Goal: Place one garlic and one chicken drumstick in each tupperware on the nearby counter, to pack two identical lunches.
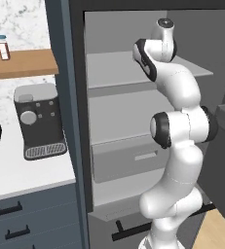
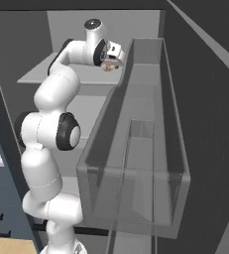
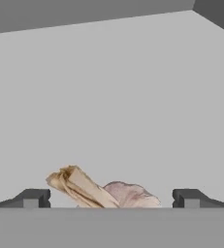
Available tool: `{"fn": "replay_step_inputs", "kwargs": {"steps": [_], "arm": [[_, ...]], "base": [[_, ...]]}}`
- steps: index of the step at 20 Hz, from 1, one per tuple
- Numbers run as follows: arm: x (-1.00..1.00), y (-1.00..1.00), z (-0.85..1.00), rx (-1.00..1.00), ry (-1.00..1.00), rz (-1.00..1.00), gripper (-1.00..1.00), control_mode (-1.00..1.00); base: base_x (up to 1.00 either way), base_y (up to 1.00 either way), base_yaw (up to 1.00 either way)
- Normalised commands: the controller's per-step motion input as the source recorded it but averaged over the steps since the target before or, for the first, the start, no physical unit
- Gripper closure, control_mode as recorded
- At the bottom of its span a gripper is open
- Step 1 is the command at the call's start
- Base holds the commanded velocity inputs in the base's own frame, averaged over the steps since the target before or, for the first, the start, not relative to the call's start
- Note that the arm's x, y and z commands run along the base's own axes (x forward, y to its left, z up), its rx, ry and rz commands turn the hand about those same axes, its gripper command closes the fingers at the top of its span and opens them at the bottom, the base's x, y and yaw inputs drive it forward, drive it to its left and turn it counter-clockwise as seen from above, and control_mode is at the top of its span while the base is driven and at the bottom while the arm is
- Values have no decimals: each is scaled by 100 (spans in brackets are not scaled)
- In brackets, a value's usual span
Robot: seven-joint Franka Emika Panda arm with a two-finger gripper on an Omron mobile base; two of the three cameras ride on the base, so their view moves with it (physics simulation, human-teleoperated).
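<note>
- A home kitchen, rendered.
- An espresso machine (image 1: pixel 40 120) stands on a white tabletop (image 1: pixel 31 174) over blue-grey drawers (image 1: pixel 33 221).
- A marble backsplash (image 1: pixel 16 19) carries a wooden shelf (image 1: pixel 21 63) with a jar (image 1: pixel 2 47).
- An open fridge shows grey shelves (image 1: pixel 119 68) and a door bin (image 2: pixel 145 149).

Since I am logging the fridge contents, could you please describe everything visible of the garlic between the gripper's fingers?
The garlic is a papery bulb, tan and layered at its stalk end, pinkish-white at its rounded body. It lies on its side on a plain grey shelf, stalk pointing up-left in the hand view. It sits between the open gripper's fingertips, touching neither. Its lower part is hidden.
</note>
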Motion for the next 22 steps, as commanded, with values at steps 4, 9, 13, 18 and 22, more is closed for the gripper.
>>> {"fn": "replay_step_inputs", "kwargs": {"steps": [4,9,13,18,22], "arm": [[4,0,-37,0,5,0,100,-100],[1,0,-43,-1,1,0,100,-100],[0,0,-51,-3,-4,0,100,-100],[-37,0,-26,-1,-8,0,100,-100],[-100,1,0,0,-7,0,100,-100]], "base": [[0,0,0],[0,0,0],[0,0,0],[0,0,0],[0,0,0]]}}
